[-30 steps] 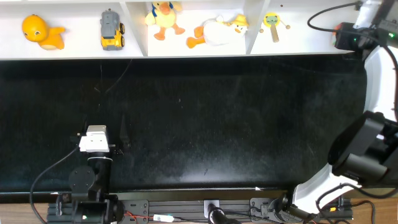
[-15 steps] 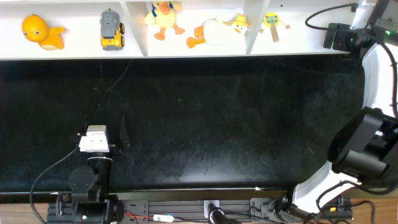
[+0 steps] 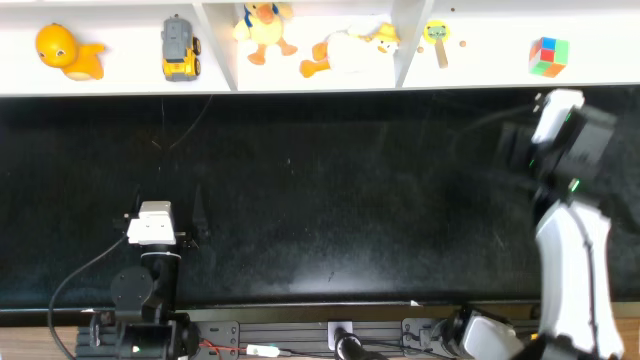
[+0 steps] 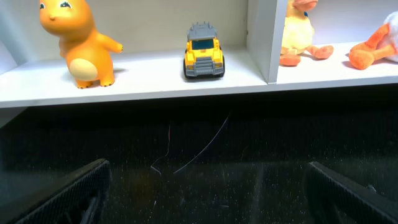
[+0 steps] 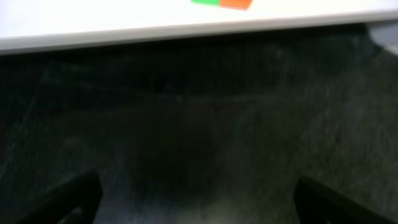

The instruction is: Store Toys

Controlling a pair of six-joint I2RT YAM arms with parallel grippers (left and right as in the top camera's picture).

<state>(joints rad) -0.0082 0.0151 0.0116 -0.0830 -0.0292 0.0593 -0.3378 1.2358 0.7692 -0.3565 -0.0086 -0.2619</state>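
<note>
A white shelf runs along the table's far edge with toys in its compartments. From left to right they are an orange creature, a yellow truck, a plush duck, a lying white plush duck, a green rattle and a multicoloured cube. My right gripper is open and empty over the black mat, short of the shelf, with the cube ahead of it. My left gripper is open and empty near the front left, facing the orange creature and truck.
A black mat covers the table between the arms and the shelf. The right arm stands raised at the right side. Shelf dividers separate the compartments.
The right arm has pulled back from the shelf's rightmost compartment toward the front, and the cube now stands there uncovered. The left arm has not moved.
</note>
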